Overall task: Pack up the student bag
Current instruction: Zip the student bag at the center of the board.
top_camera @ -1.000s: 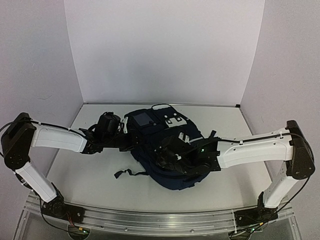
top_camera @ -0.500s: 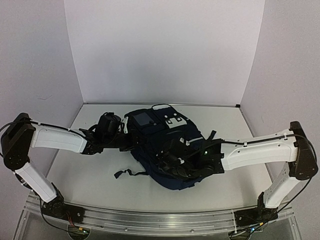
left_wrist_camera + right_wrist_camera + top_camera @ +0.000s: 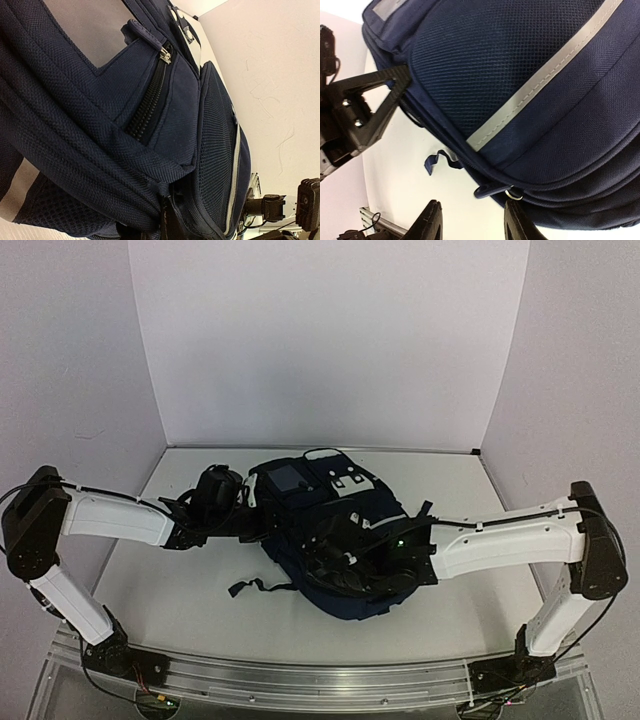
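Observation:
The student bag [image 3: 335, 525], dark navy with white reflective stripes, lies in the middle of the table. My left gripper [image 3: 262, 524] is shut on a fold of fabric at the bag's left side. In the left wrist view the bag [image 3: 100, 125] fills the frame, with a closed zipper [image 3: 150, 100], and one dark finger [image 3: 172, 225] is pinched into the fabric. My right gripper [image 3: 335, 552] is open over the bag's front. In the right wrist view it [image 3: 472, 222] hovers just below a zipper pull [image 3: 495, 190] on the bag's edge [image 3: 530, 100], not touching it.
A loose dark strap [image 3: 255, 586] trails from the bag toward the near left. My left gripper's black finger [image 3: 370, 105] shows in the right wrist view by the bag's side. White walls close in the back and sides.
My right gripper has shifted a little to the left over the bag's front. My left arm has held still on the fabric.

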